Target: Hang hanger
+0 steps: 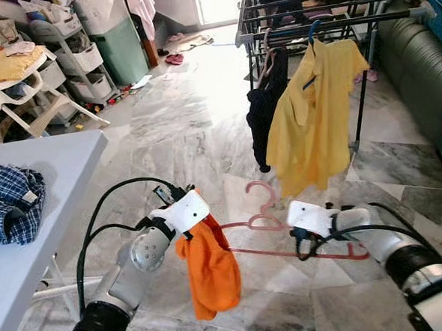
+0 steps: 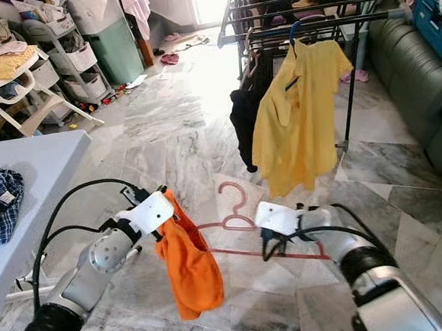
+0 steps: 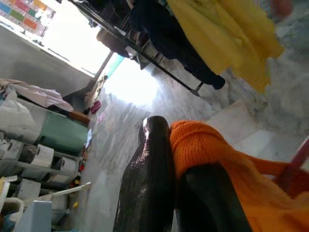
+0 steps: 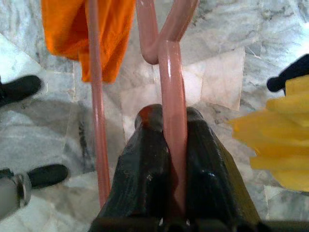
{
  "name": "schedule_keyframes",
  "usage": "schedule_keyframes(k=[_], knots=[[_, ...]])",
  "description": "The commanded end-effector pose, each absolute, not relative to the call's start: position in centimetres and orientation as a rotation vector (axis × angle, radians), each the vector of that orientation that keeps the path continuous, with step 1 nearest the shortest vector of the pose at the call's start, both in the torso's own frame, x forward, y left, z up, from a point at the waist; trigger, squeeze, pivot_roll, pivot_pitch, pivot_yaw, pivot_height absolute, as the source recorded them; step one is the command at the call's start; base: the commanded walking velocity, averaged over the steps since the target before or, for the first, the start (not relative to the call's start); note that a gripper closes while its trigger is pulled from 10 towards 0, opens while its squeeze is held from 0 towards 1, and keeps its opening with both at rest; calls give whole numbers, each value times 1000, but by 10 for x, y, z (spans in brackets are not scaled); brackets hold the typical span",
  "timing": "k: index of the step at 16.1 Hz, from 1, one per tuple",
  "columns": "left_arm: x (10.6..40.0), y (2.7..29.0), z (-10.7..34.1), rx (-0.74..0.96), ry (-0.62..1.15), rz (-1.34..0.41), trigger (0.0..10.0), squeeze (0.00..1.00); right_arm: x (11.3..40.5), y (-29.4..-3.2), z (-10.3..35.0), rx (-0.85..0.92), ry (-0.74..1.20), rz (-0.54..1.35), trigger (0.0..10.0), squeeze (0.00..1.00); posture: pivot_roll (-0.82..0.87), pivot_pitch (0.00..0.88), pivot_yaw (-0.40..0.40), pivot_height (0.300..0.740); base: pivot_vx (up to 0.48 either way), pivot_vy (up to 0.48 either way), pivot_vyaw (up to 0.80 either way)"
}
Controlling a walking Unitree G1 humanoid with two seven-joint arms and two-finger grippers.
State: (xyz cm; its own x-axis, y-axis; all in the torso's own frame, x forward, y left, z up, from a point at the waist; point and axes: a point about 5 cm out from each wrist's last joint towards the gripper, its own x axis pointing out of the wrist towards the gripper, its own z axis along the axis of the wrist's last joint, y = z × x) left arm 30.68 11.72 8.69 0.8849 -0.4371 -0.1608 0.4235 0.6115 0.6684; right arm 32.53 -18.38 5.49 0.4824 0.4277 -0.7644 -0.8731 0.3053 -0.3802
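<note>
right gripper clamps pink hanger on its upper bar, hook just ahead | left gripper pinches orange garment | hanger light, stiff, slick; cloth limp—hold near hook

Left gripper holds an orange garment at one end of a pink hanger; right gripper is on the hanger. Yellow shirt and dark garment hang on the drying rack. Checked cloth lies on the counter.
</note>
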Motion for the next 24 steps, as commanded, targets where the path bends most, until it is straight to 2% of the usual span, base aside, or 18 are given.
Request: schedule_keyframes(k=[1, 7, 10, 12, 14, 18, 24], knots=[[306, 119, 90, 781, -27, -499, 10000, 0, 331, -175, 59, -904, 576, 930, 10000, 0, -78, 0, 145, 740, 0, 0, 0], [301, 117, 87, 777, -15, -506, 10000, 0, 333, -159, 54, -891, 562, 906, 10000, 0, -77, 0, 143, 740, 0, 0, 0], [300, 119, 79, 800, 28, -499, 10000, 0, 342, -144, 67, -846, 444, 892, 10000, 0, -80, 0, 143, 740, 0, 0, 0], [300, 121, 78, 806, 35, -494, 10000, 0, 336, -136, 67, -786, 439, 1000, 10000, 0, -81, 0, 142, 740, 0, 0, 0], [301, 120, 81, 802, 29, -488, 10000, 0, 328, -145, 56, -849, 521, 1060, 10000, 0, -80, 0, 141, 740, 0, 0, 0], [301, 122, 80, 801, 52, -476, 10000, 0, 338, -156, 59, -901, 561, 925, 10000, 0, -81, 0, 143, 740, 0, 0, 0], [304, 131, 80, 820, 79, -442, 10000, 0, 327, -184, 53, -931, 675, 989, 10000, 0, -75, 0, 145, 740, 0, 0, 0]])
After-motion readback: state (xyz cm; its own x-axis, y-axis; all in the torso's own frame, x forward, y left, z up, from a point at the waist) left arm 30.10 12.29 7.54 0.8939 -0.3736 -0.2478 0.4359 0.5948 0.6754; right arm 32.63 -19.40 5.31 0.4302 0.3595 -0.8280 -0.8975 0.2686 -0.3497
